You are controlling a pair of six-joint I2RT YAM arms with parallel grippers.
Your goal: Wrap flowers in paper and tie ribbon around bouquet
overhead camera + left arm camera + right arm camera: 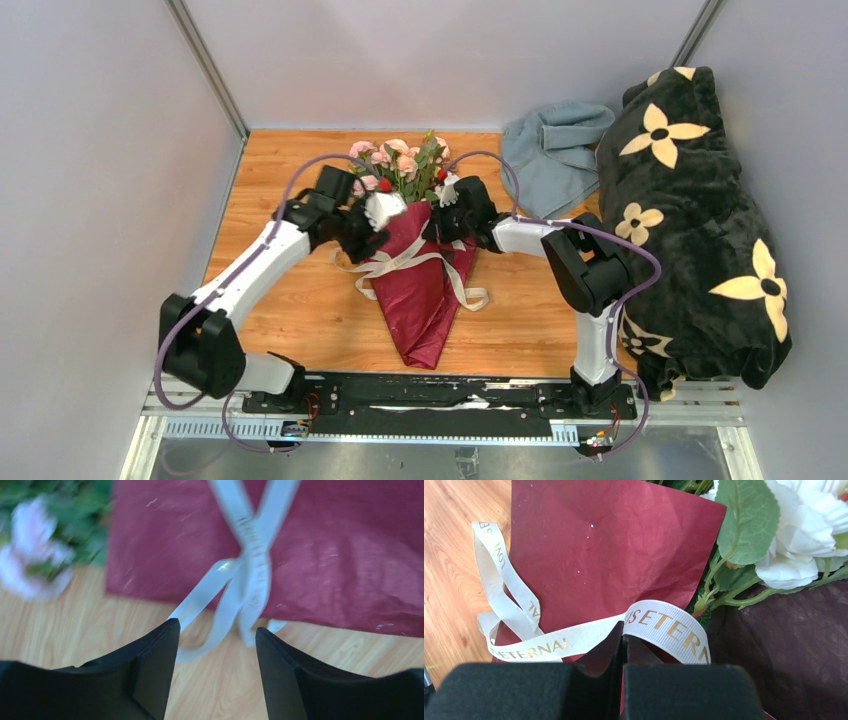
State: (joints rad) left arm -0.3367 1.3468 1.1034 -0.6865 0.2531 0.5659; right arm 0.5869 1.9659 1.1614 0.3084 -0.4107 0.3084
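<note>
The bouquet lies on the wooden table, a dark red paper (422,290) cone with its narrow end toward me. The flowers (398,165), pink and cream with green leaves, stick out at the far end. A cream ribbon (405,260) with gold lettering crosses the cone, loose ends on both sides. My left gripper (378,228) sits at the cone's upper left. In the left wrist view the left gripper (217,630) is open, the crossed ribbon (250,575) just beyond its tips. My right gripper (624,626) is shut on the ribbon (664,625) over the paper (599,555), beside a white rose (794,555).
A grey-blue cloth (550,150) lies at the back right. A big black blanket with cream flower prints (690,220) fills the right side, close to the right arm. White walls close in the table (280,310) on the left and back.
</note>
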